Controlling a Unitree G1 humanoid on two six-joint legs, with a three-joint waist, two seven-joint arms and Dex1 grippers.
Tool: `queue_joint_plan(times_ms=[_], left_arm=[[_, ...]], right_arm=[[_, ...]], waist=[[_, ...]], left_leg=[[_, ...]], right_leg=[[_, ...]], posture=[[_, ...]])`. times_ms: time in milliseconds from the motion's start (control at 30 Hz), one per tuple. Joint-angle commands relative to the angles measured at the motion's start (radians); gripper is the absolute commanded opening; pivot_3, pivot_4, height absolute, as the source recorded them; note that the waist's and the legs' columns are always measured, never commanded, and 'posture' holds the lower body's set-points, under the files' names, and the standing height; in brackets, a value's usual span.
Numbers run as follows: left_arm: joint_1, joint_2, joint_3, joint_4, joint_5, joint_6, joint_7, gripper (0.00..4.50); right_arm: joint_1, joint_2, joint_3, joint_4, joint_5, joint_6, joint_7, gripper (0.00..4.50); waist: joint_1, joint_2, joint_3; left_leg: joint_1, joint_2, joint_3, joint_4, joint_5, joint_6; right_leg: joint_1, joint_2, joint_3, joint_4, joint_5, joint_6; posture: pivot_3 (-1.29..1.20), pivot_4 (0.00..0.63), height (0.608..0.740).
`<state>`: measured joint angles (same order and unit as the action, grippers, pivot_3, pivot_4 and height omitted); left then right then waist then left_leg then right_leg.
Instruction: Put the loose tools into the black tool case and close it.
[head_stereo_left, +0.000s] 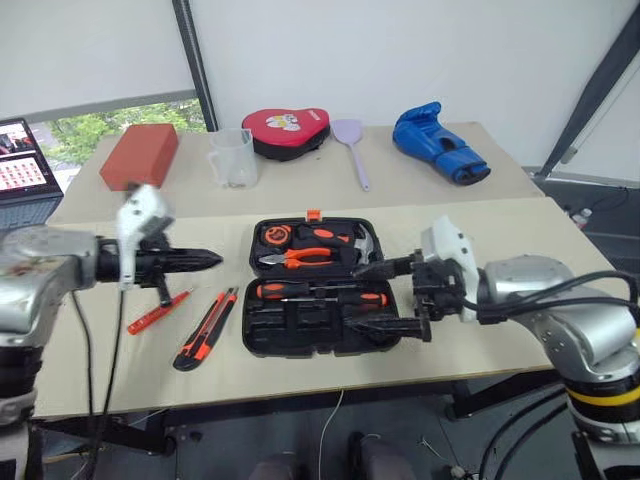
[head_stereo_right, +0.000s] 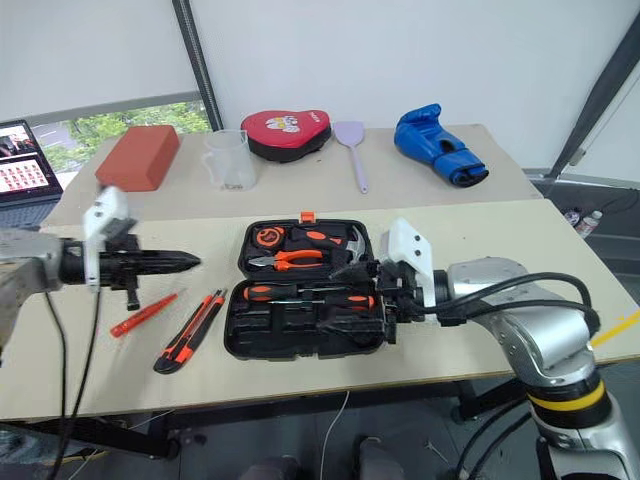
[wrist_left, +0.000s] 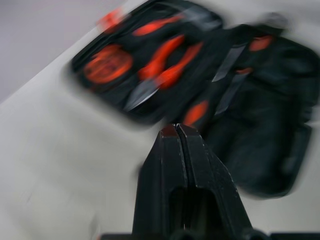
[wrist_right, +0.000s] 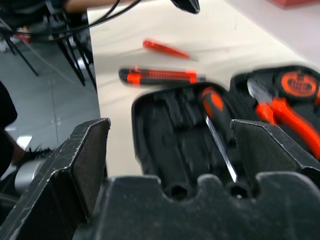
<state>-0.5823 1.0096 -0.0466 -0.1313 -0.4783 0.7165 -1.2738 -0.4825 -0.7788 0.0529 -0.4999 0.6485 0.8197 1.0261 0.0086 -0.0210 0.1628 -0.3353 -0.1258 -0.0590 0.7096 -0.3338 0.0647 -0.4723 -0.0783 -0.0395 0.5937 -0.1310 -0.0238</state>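
**Inspector:** State the position of the black tool case (head_stereo_left: 320, 290).

**Assistant:** It lies open on the near tabletop (head_stereo_left: 500, 225), centred, lid half away from the robot. The orange latch (head_stereo_left: 313, 214) sits at the far edge. The lid half carries orange-handled pliers (head_stereo_left: 300, 257), a hammer (head_stereo_left: 362, 243) and a round orange tape measure (head_stereo_left: 272, 235). Two black-and-orange screwdrivers are seated in the near half.

**Inspector:** Loose tools?

**Assistant:** The utility knife (head_stereo_left: 205, 328) lies on the tabletop just left of the case. The slim orange tester screwdriver (head_stereo_left: 157, 312) lies further left, apart from the knife.

**Inspector:** End effectors?

**Assistant:** The left end effector (head_stereo_left: 205, 260) hangs above the tabletop left of the case, pointing toward it, fingers pressed together with nothing between them. The right end effector (head_stereo_left: 395, 295) is at the case's right edge, fingers spread wide, empty.

**Inspector:** Far tabletop?

**Assistant:** A red block (head_stereo_left: 140, 155), clear measuring jug (head_stereo_left: 233, 157), red padded mitt (head_stereo_left: 286, 131), lilac spatula (head_stereo_left: 352, 145) and blue boxing glove (head_stereo_left: 438, 144).
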Motion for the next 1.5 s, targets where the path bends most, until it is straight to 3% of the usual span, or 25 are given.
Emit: queue_joint_plan(times_ms=[33,167,267,367,567,700,733,900,1100,1267,1367,1500], left_arm=[[-0.1,-0.044,-0.186,0.022,0.108,-0.117,-0.126,0.04],[-0.185,-0.114,-0.3,0.133,0.226,-0.198,-0.136,0.04],[-0.232,-0.138,-0.283,0.224,0.254,-0.186,-0.105,0.04],[-0.219,-0.091,-0.222,0.29,0.243,-0.163,-0.112,0.78],[-0.047,0.064,-0.033,0.351,0.211,-0.112,-0.071,2.87],[0.264,0.163,0.186,0.394,0.214,-0.131,0.018,4.26],[0.307,0.166,0.213,0.385,0.21,-0.131,0.03,4.39],[0.37,0.143,0.248,0.359,0.196,-0.126,0.075,4.39],[0.234,0.08,0.136,0.44,0.258,-0.164,0.113,4.39],[0.132,0.042,0.038,0.528,0.314,-0.181,0.095,4.39],[0.12,0.048,-0.003,0.557,0.344,-0.215,0.062,3.62],[0.121,0.056,-0.013,0.562,0.357,-0.234,0.029,2.12]], right_arm=[[0.022,-0.016,-0.031,-0.052,0.009,-0.012,-0.023,4.5],[0.038,-0.011,-0.04,-0.075,0.014,-0.004,-0.063,4.5],[0.056,-0.007,-0.061,-0.095,0.029,0.01,-0.103,4.5],[0.081,-0.013,-0.079,-0.11,0.044,0.013,-0.116,4.5],[0.076,-0.024,-0.075,-0.114,0.059,-0.002,-0.105,4.5],[-0.02,0.0,-0.014,-0.067,0.083,0.001,-0.046,4.5],[-0.032,0.002,-0.001,-0.057,0.079,-0.003,-0.035,4.5],[-0.087,0.024,0.061,-0.008,0.039,-0.037,-0.001,4.5],[-0.129,0.061,0.103,0.039,-0.017,-0.083,0.003,4.5],[-0.129,0.072,0.106,0.038,-0.032,-0.089,-0.003,4.5],[-0.122,0.072,0.094,0.028,-0.03,-0.086,-0.012,4.5],[-0.111,0.067,0.083,0.021,-0.031,-0.087,-0.018,4.5]], waist=[[0.0,0.0,0.0],[-0.004,0.0,0.0],[0.0,-0.001,0.0],[-0.004,-0.001,0.0],[-0.016,0.0,0.0],[-0.026,0.0,0.001],[-0.025,0.001,0.001],[0.016,0.0,0.001],[0.027,-0.001,0.001],[0.004,-0.001,0.001],[-0.001,-0.001,0.001],[-0.005,-0.001,0.001]], left_leg=[[0.0,0.0,0.0,0.001,0.0,0.0],[-0.001,0.001,0.0,0.003,0.002,0.004],[-0.001,0.002,0.0,0.003,0.004,0.007],[-0.001,0.002,0.0,0.002,0.004,0.009],[-0.002,0.001,0.0,0.001,0.004,0.009],[0.0,0.001,0.001,0.0,0.004,0.009],[0.0,0.002,0.001,0.0,0.004,0.009],[-0.001,0.001,0.0,0.001,0.002,0.007],[-0.001,-0.001,0.0,0.003,0.0,0.006],[-0.001,0.0,0.0,0.002,0.002,0.008],[-0.001,0.0,0.0,0.001,0.002,0.01],[-0.001,0.0,0.0,0.001,0.002,0.01]], right_leg=[[0.0,0.0,0.0,0.0,0.0,0.0],[0.0,0.0,0.001,0.0,0.001,-0.001],[0.0,0.001,0.001,0.001,0.001,-0.001],[-0.001,0.002,0.001,0.001,0.001,-0.001],[-0.003,0.002,0.001,0.0,0.001,-0.001],[-0.004,0.004,0.0,0.001,0.001,-0.001],[-0.004,0.004,0.0,0.0,0.001,-0.001],[-0.002,0.002,-0.001,0.0,0.001,-0.001],[0.0,0.001,-0.001,0.0,0.002,0.001],[-0.001,0.002,-0.001,0.001,0.002,0.001],[-0.001,0.002,-0.002,0.001,0.002,0.001],[-0.001,0.002,-0.001,0.0,0.002,0.001]], posture=[[0.0,0.15,0.74],[0.0,0.15,0.74],[0.0,0.15,0.74],[0.0,0.15,0.74],[0.0,0.15,0.74],[0.0,0.15,0.74],[0.0,0.15,0.74],[0.0,0.15,0.74],[0.0,0.15,0.74],[0.0,0.15,0.74],[0.0,0.15,0.74],[0.0,0.15,0.74]])
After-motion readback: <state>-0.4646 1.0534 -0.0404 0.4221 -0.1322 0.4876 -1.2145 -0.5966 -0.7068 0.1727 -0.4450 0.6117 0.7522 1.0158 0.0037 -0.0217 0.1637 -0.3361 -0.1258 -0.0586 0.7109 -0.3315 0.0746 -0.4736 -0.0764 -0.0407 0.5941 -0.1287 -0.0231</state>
